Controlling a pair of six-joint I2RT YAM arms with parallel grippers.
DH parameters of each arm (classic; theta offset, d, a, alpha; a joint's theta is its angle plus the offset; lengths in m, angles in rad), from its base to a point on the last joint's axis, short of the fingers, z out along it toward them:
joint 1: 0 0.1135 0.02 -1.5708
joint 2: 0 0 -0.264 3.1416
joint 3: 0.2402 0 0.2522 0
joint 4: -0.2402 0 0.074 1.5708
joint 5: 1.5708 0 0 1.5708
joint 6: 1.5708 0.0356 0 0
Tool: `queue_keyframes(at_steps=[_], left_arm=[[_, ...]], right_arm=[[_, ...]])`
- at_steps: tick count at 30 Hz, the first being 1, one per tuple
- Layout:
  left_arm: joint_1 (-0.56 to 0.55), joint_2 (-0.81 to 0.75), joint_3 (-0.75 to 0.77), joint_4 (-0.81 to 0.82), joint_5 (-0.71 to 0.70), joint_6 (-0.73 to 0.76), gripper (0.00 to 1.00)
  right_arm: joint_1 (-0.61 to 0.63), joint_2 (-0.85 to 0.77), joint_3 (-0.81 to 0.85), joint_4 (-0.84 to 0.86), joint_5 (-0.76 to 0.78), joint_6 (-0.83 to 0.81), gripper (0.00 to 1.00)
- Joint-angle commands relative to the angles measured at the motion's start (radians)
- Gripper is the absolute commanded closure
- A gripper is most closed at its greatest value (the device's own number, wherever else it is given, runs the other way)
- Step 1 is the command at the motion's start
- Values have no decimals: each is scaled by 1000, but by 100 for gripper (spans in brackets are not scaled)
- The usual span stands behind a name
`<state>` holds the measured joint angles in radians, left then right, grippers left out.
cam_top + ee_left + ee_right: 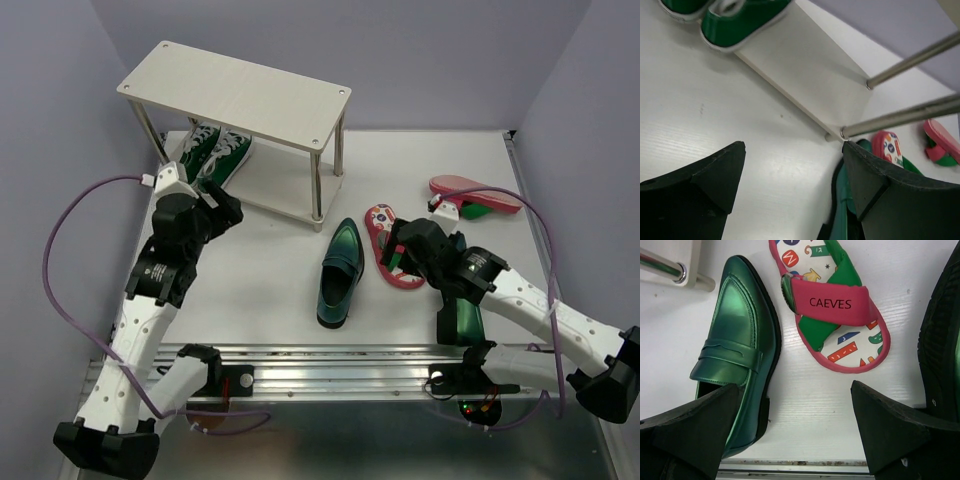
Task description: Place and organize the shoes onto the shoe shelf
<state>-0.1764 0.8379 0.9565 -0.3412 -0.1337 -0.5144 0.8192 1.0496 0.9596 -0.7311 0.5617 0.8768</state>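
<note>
The shoe shelf [235,95] stands at the back left, and two green canvas sneakers [215,155] sit on the left end of its lower board [810,75]. My left gripper [215,205] hovers open just in front of them, its jaws [794,150] holding nothing. A glossy green loafer [340,272] lies mid-table, toe toward the shelf. Beside it is a red flip-flop [835,305], strap up. My right gripper [795,390] is open above the flip-flop. A second loafer [460,320] lies partly under the right arm. Another flip-flop [475,195] lies at the back right.
The shelf's thin metal legs [910,112] stand near the loafer's toe. A metal rail [330,365] runs along the table's near edge. Purple walls close in the back and both sides. The left arm's cable [60,230] loops out to the left.
</note>
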Motion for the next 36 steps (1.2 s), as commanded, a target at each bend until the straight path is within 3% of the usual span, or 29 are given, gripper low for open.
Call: queue_keyframes(at_steps=[1, 7, 12, 14, 17, 19, 28, 34, 36], left_arm=[[-95, -31, -13, -96, -44, -55, 12], [-299, -56, -21, -200, -118, -131, 19], [-365, -76, -54, -217, -113, -202, 22], [-411, -74, -81, -223, -119, -235, 22], [-455, -65, -96, -231, -139, -259, 23], [-463, -59, -101, -211, -144, -265, 23], [-469, 27, -99, -99, -100, -233, 22], [-471, 61, -91, -76, -86, -210, 22], [-471, 64, -93, -73, -87, -205, 22]], right_arm=[[-3, 7, 2, -11, -51, 4, 0], [-3, 82, 13, 53, -173, -61, 0], [55, 168, 21, 78, -189, -45, 0], [55, 191, 27, 44, -162, -26, 0], [55, 173, 53, -72, -1, 1, 0], [2, 141, 71, -152, 81, 24, 0], [-322, 18, 41, -318, 119, 142, 0], [-437, 23, -2, -303, 69, 123, 0], [-446, 23, -34, -224, 5, 70, 0]])
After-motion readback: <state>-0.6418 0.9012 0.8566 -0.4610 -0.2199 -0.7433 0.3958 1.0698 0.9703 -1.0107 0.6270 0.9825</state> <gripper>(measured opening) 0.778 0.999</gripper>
